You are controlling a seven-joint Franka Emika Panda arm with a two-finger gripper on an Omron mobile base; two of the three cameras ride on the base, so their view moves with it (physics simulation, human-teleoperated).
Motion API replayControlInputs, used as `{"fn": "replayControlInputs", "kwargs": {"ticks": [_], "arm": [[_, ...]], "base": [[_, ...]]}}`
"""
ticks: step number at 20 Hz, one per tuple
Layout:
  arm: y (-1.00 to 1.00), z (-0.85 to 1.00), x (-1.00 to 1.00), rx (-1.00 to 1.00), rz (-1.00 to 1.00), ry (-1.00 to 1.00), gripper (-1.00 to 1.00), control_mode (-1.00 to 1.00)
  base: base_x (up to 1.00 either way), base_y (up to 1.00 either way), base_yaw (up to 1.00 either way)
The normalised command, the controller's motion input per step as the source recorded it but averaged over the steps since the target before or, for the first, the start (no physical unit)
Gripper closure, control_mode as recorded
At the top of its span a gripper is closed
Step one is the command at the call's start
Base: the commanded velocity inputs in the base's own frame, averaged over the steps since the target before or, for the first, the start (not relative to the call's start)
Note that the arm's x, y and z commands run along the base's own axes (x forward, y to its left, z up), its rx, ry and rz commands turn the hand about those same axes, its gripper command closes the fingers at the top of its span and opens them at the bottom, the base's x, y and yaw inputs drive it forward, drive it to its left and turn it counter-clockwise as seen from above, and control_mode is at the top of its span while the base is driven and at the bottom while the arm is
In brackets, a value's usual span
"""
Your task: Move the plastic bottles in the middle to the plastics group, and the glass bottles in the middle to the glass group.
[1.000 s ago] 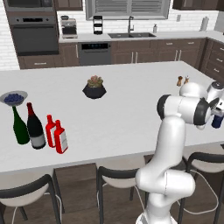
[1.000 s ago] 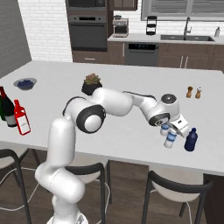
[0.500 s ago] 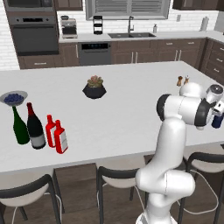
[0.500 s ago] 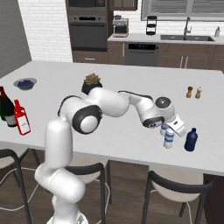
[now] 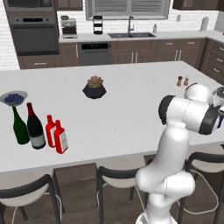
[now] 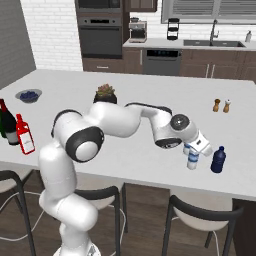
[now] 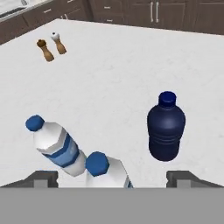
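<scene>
Task progress at the white kitchen island counter [image 6: 125, 150]. You see two small clear plastic water bottles with blue labels and blue caps, one [image 7: 56, 146] beside the other [image 7: 107, 171], standing close together near the counter's right front edge, just beside the squat dark blue plastic bottle [image 7: 166, 129]. In the right base view the water bottles [image 6: 192, 156] stand as one cluster left of the dark blue bottle [image 6: 217, 160]. Judged from this layout, the plastic bottle from the middle is already set down in the plastics group.

The two-finger gripper [image 7: 111, 178] hovers directly above the nearer water bottle, its dark fingertips [image 7: 43, 178] spread wide to either side and touching nothing; you are holding no object.

At the counter's left front edge stand the two red flat-sided glass bottles with narrow necks and white labels [image 5: 56, 136], just beside the dark wine bottle with a red top and pale label [image 5: 34, 129] and the tall slim green wine bottle [image 5: 19, 127]. You may judge the glass sorting done as well, since nothing remains mid-counter except the dark potted plant [image 5: 94, 86]. A small bowl of blue fruit [image 5: 13, 98] sits behind the wine bottles; two small brown and white shakers [image 7: 50, 47] stand toward the counter's far right edge. What seems left is to lift the arm clear.
</scene>
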Motion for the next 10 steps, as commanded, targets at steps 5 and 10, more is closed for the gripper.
{"fn": "replayControlInputs", "kwargs": {"ticks": [5,10], "arm": [[0.78,0.40,-0.52,-0.16,0.26,0.28,-1.00,-1.00],[1.00,0.34,-0.31,-0.04,0.39,0.39,-1.00,-1.00]], "base": [[0.00,0.00,0.00],[0.00,0.00,0.00]]}}
